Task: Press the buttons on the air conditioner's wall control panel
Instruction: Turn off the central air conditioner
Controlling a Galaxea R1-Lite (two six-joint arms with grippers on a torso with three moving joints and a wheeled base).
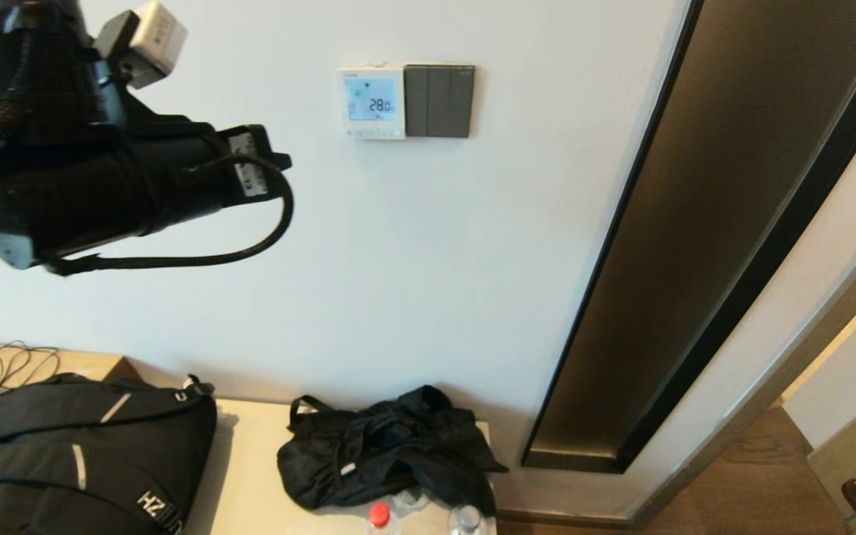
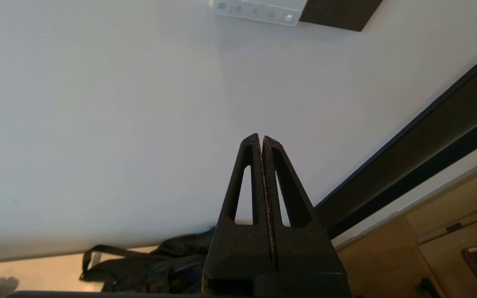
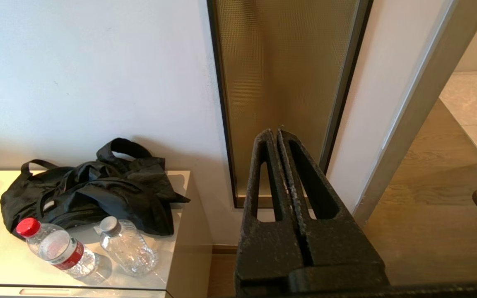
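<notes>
The white wall control panel (image 1: 371,102) hangs on the wall, its light blue screen showing 28.0. The row of tiny pale buttons (image 1: 371,133) runs along its bottom strip. That strip with the buttons (image 2: 255,10) also shows at the edge of the left wrist view. My left arm (image 1: 101,178) is raised at the upper left, lower than the panel and to its left. My left gripper (image 2: 261,138) is shut and empty, pointing at bare wall some way off the buttons. My right gripper (image 3: 275,133) is shut and empty, held low near the door frame.
A dark grey three-switch plate (image 1: 439,101) sits right beside the panel. A tall bronze recessed strip (image 1: 695,245) runs down the wall on the right. Below, a cabinet top (image 1: 250,475) holds a backpack (image 1: 79,453), a black bag (image 1: 383,453) and two bottles (image 3: 60,248).
</notes>
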